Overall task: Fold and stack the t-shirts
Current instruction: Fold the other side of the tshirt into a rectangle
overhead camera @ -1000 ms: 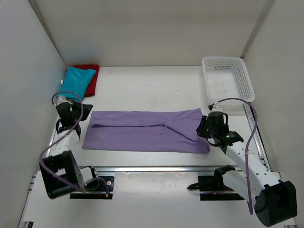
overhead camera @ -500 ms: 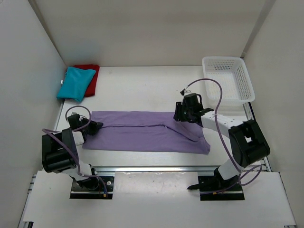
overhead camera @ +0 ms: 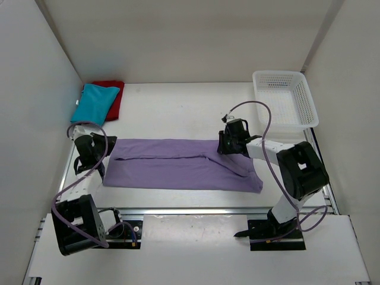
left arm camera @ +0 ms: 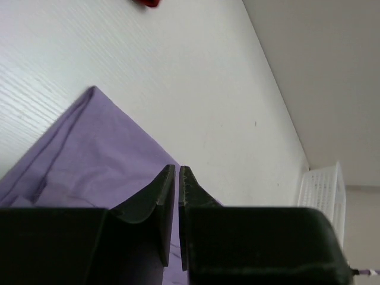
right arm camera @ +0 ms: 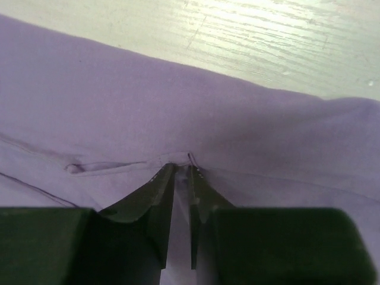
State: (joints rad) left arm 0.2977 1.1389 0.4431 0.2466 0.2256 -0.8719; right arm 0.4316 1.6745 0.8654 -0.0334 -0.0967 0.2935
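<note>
Top external view: purple shirt (overhead camera: 178, 169) lay spread across the table's (overhead camera: 178, 110) middle, apparently for folding. Right tool (right arm camera: 181, 168) was still closing at one of its folds. Left tool (left arm camera: 178, 168) sat nearly together at its left end, grip unclear.

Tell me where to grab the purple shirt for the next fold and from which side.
Probably pinch the purple shirt at one short end's corners, from above. It lies flat as a long left-to-right strip, so only thin edges offer grip, and that end can fold across.
</note>
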